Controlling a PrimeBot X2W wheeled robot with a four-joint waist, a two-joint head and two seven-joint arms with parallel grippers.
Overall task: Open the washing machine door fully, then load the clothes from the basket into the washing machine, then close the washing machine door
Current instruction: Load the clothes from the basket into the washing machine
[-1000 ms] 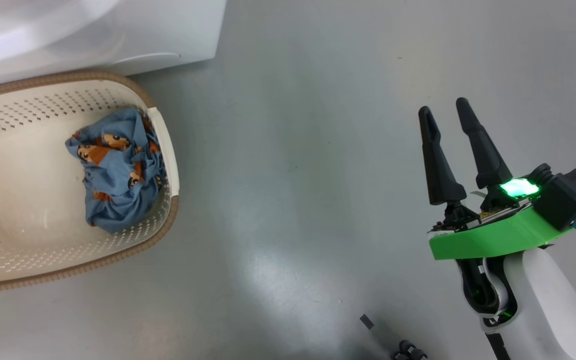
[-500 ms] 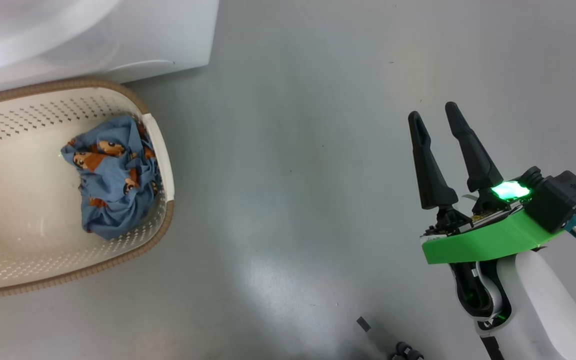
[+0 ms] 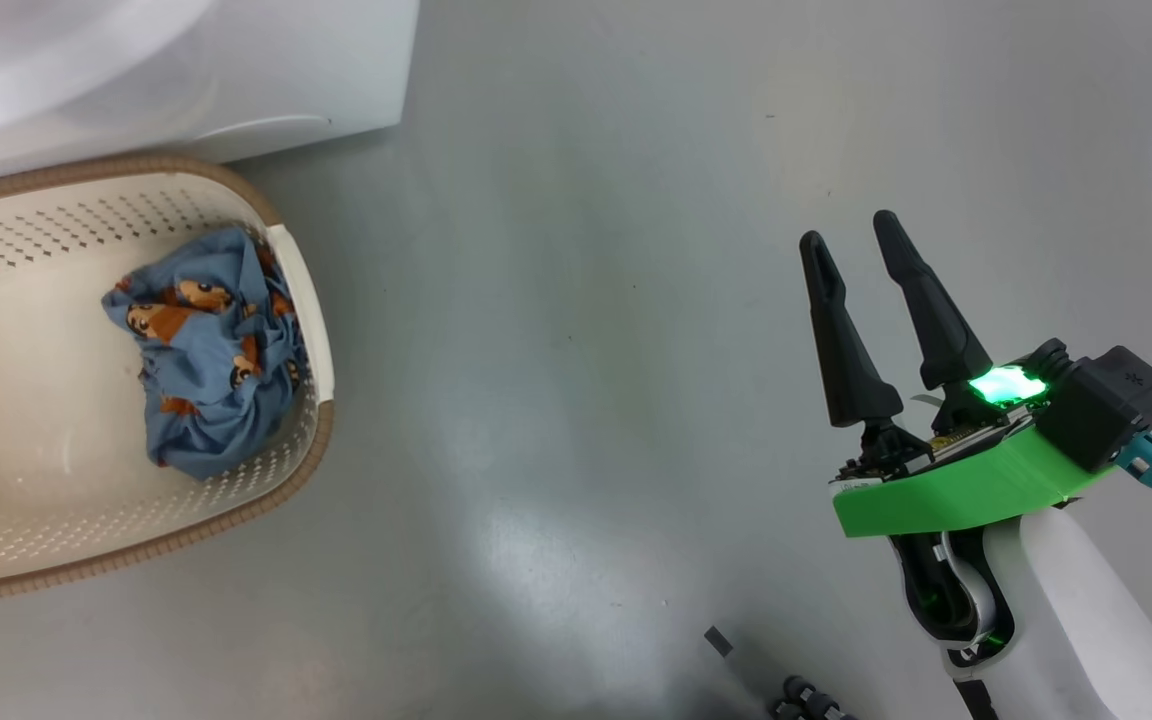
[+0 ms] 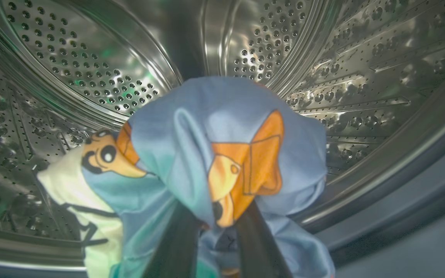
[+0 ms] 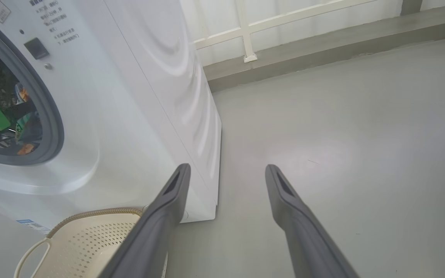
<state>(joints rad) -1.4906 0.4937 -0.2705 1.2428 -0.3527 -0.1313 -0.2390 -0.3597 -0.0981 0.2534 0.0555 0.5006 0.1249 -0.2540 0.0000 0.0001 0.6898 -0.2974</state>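
White sheet metal makes up the washing machine (image 5: 149, 96), the biggest thing here, with its round mouth uncovered and its steel drum (image 4: 91, 58) in plain sight. Just in front of it, on the grey floor (image 3: 586, 300), sits one cream basket (image 3: 311, 330). Two blue printed cloths can be counted. One is a crumpled bundle (image 3: 201, 370) lying in the basket against its right wall, with its long axis running along that wall. The other cloth (image 4: 226, 127) hangs inside the drum, draped over the left gripper (image 4: 216, 216), whose fingers stand close together and look clamped on the fabric. A paler patch beside it may be a third, cream piece, but that cannot be told. The right gripper (image 3: 849, 230) hangs over bare floor with its fingers apart and nothing between them, and the basket lies well apart to its left. By the look of it, the cloth next needs letting go in the drum, and the left arm, already at the machine, is the nearer one to the bundle.
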